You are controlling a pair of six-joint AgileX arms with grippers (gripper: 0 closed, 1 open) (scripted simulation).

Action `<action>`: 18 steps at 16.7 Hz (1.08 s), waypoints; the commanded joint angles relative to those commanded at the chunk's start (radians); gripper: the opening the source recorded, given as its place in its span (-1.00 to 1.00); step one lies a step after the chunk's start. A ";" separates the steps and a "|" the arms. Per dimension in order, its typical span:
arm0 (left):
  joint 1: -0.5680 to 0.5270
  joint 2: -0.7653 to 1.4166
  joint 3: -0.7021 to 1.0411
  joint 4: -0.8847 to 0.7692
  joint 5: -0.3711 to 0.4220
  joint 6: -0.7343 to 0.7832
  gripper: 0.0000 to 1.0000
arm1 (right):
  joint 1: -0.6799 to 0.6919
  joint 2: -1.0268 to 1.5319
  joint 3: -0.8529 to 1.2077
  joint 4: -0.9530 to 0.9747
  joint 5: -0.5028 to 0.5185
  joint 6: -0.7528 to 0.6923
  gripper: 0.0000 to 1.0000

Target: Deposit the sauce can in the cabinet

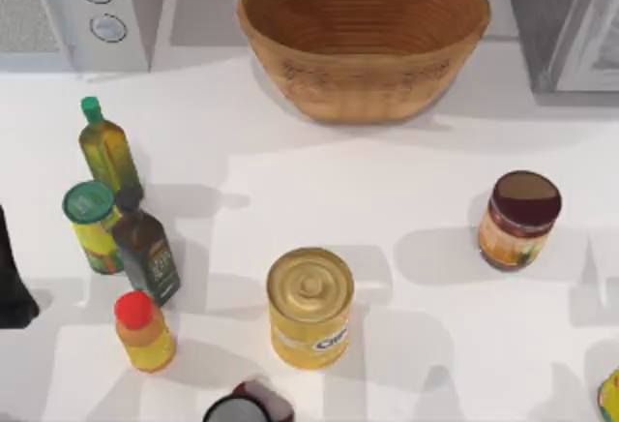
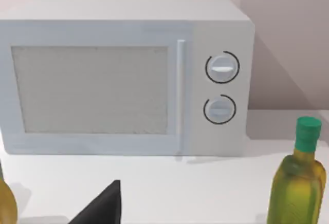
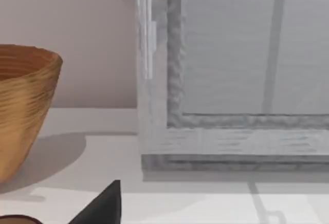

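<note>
Nothing of the task is done. The sauce can (image 1: 519, 219) stands free on the table's (image 1: 406, 180) right half, near the front, well apart from the closed cabinet (image 1: 566, 20) at the far right corner. The left arm (image 1: 12, 277) is parked at the left edge; neither gripper's finger state can be told. Remaining: 1 grasp, 1 door opening, 1 placement.

No lettering reads clearly; the yellow can (image 1: 309, 310) bears a blue mark on its label, illegible.
</note>
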 joint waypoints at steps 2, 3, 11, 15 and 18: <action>0.000 0.000 0.000 0.000 0.000 0.000 1.00 | 0.000 0.000 0.000 0.000 0.000 0.000 1.00; 0.000 0.000 0.000 0.000 0.000 0.000 1.00 | 0.000 0.001 0.001 0.000 0.000 0.000 1.00; 0.000 0.000 0.000 0.000 0.000 0.000 1.00 | 0.031 0.170 0.133 -0.098 -0.016 -0.066 1.00; 0.000 0.000 0.000 0.000 0.000 0.000 1.00 | 0.034 0.351 0.250 -0.213 -0.013 -0.164 1.00; 0.000 0.000 0.000 0.000 0.000 0.000 1.00 | 0.029 0.512 0.357 -0.318 -0.010 -0.274 1.00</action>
